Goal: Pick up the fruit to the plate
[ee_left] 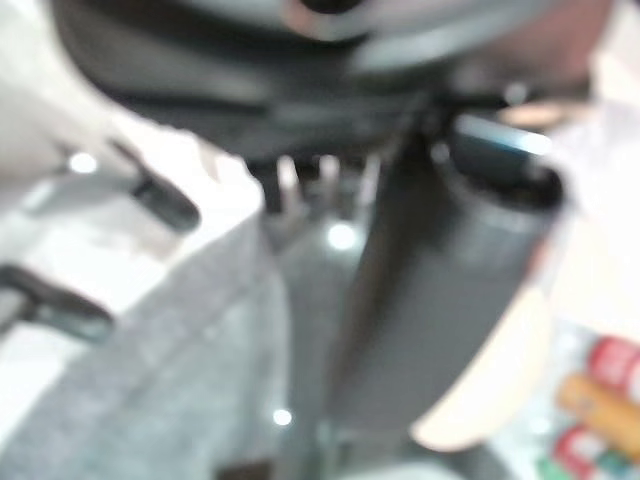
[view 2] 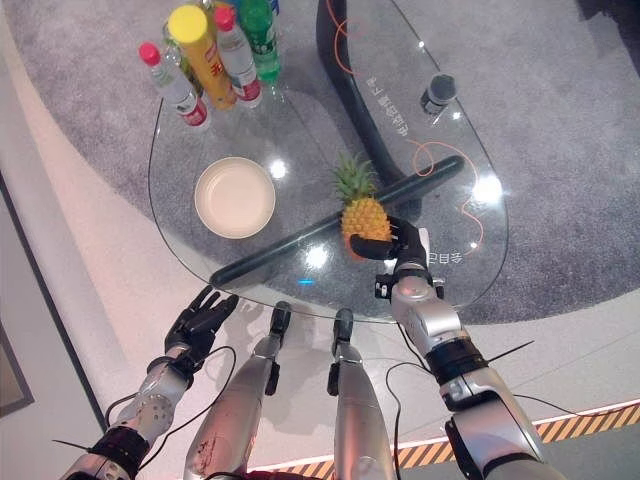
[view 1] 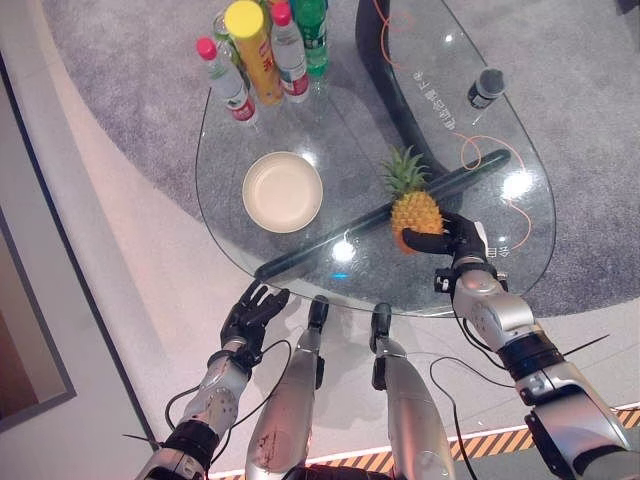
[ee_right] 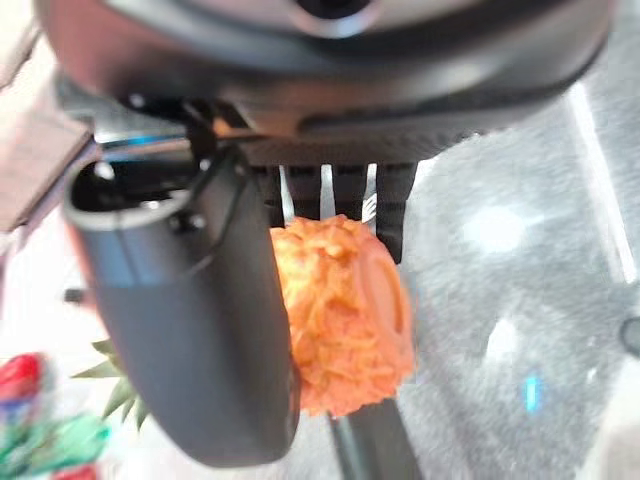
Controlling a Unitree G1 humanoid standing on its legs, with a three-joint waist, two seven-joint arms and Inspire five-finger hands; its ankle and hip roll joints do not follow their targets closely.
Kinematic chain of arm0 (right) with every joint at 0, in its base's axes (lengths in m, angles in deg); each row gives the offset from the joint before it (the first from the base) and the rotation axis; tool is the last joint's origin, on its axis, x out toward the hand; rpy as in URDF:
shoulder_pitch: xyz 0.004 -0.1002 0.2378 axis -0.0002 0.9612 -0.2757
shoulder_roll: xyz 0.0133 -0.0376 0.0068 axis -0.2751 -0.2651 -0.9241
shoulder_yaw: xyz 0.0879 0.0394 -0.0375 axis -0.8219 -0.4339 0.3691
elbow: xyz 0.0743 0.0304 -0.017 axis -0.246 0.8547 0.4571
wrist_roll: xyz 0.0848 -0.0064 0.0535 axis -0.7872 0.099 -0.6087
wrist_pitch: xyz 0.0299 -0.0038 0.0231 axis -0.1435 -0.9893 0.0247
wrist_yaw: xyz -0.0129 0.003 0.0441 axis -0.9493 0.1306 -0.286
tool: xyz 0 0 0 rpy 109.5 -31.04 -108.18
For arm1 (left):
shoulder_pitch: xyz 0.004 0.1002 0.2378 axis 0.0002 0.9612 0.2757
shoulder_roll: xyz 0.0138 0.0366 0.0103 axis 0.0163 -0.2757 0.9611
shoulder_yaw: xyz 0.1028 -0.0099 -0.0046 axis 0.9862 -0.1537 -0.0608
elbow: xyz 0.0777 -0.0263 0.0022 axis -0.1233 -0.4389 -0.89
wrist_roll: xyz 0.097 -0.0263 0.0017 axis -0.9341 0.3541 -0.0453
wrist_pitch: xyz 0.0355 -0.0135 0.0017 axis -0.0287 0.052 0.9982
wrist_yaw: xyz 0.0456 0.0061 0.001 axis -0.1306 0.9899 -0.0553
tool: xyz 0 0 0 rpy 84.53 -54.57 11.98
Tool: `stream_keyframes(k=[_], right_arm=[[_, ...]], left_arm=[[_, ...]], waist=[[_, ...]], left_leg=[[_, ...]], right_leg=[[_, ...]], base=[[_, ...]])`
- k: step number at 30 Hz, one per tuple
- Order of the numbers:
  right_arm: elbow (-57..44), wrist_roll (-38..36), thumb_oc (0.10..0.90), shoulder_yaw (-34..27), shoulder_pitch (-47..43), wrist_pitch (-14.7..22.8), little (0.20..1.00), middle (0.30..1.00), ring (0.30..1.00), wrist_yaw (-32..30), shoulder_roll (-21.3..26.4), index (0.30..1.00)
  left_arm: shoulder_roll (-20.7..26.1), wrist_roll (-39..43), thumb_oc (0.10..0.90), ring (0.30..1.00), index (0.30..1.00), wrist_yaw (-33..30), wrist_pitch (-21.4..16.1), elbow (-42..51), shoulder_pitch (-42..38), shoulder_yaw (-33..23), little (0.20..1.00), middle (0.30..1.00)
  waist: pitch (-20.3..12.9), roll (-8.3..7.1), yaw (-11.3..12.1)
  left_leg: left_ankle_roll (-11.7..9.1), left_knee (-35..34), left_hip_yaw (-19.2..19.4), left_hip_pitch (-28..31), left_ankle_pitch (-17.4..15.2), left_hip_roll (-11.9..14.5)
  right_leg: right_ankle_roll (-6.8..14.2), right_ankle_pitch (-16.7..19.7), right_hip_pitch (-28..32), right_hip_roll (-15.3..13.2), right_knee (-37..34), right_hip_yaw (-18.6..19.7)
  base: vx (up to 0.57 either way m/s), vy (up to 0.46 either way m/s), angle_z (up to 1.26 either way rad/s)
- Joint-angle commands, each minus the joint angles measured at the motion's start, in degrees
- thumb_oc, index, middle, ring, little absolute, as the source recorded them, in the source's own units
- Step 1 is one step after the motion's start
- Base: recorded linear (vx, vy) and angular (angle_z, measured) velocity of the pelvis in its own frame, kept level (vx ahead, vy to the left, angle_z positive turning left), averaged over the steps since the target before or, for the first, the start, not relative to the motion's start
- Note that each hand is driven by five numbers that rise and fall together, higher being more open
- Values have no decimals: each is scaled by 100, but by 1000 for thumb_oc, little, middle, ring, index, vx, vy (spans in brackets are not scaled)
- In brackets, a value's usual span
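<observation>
A pineapple [view 1: 415, 210] with a green crown is held tipped on its side over the round glass table [view 1: 340, 130], right of centre. My right hand [view 1: 462, 240] is on it from the near side. Its thumb lies across the fruit's base and its fingers curl round the far side. The right wrist view shows the orange fruit [ee_right: 345, 310] held between the thumb [ee_right: 190, 320] and the fingers. An empty cream plate [view 1: 283, 192] sits on the glass to the left of the pineapple, about a hand's width away. My left hand [view 1: 252, 312] hangs open at the table's near edge, holding nothing.
Several bottles [view 1: 265, 50] cluster at the table's far left edge. A small dark cylinder [view 1: 485, 88] stands at the far right, and an orange cable [view 1: 500, 150] runs over the glass. A dark bar [view 1: 330, 242] of the table frame lies under the glass between plate and fruit.
</observation>
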Motion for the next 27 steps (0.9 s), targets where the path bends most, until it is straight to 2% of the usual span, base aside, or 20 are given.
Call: stream_keyframes(k=[1, 3, 6, 15, 22, 27], right_arm=[[-1183, 530, 100, -256, -76, 756, 200, 300, 300, 402, 265, 300], [-1420, 608, 100, -278, 90, 855, 200, 300, 300, 614, 252, 300], [-1753, 685, 100, -250, 218, 938, 200, 300, 300, 920, 281, 300], [-2300, 822, 100, 193, 197, 1118, 200, 300, 300, 2369, 542, 300], [-2404, 789, 100, 656, 34, 1382, 200, 300, 300, 2886, 754, 300], [-2660, 741, 100, 911, -90, 1685, 200, 300, 300, 3624, 809, 300]], left_arm=[[86, 253, 800, 900, 900, 136, -468, 709, 245, -260, 900, 900], [117, 406, 800, 900, 900, 230, -481, 963, 312, -326, 900, 900], [177, 678, 800, 900, 900, 545, -310, 1434, 417, -404, 900, 900], [417, 1472, 800, 900, 900, 1282, 174, 2478, 212, -161, 900, 900], [676, 2077, 800, 900, 900, 1474, 505, 2995, -83, 14, 900, 900], [812, 2081, 800, 900, 900, 1583, 739, 3252, -189, 157, 900, 900]], waist=[[-97, 39, -148], [-97, 44, -157], [-97, 55, -148], [-97, 25, -127], [-97, -85, -85], [-97, -128, -50]], left_leg=[[132, 610, -278, 122, -778, -425], [130, 607, -284, 163, -771, -418], [119, 573, -301, 230, -761, -411], [119, 534, -307, 275, -718, -411], [125, 504, -362, 300, -714, -398], [125, 519, -448, 301, -723, -414]], right_leg=[[82, 79, 571, 9, -430, -387], [81, 70, 632, 5, -439, -401], [80, 53, 726, 11, -472, -428], [111, 74, 828, 36, -538, -455], [142, 98, 904, 65, -599, -470], [159, 117, 933, 86, -618, -450]], base=[[-14, -37, 0], [-4, -16, 0], [-14, -35, 0], [-11, -18, 1], [-7, -50, 7], [7, -38, 4]])
